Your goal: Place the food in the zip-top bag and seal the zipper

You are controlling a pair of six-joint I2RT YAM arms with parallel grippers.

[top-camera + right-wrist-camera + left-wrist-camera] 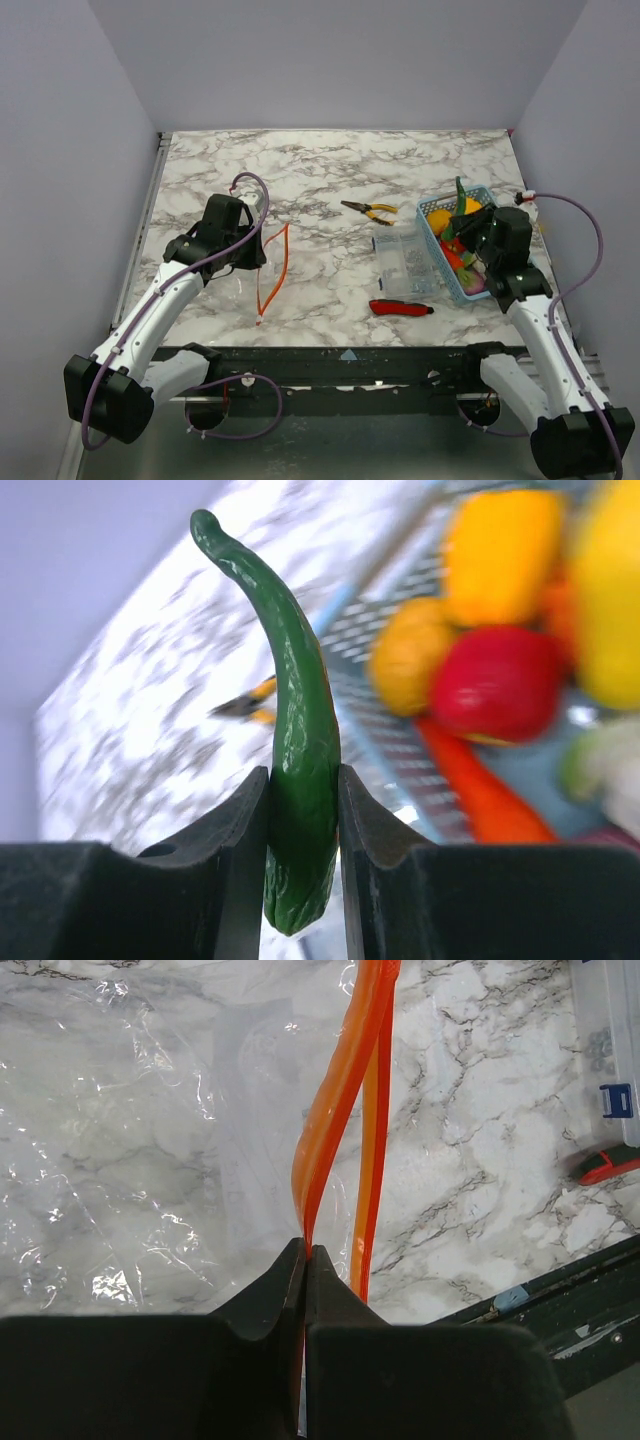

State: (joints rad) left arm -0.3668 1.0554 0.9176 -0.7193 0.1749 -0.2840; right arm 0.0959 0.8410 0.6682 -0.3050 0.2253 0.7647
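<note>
Entry: right gripper [303, 810] clamped on green piece [300, 730]; should lift it clear of basket [437, 256]. Left gripper [305, 1260] pinching zipper [340, 1110]; should hold it apart.

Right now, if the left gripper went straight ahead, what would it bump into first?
Probably the orange zipper it pinches: the left gripper would push along that strip into the clear bag, then the marble table. Depth is hard to judge.
</note>
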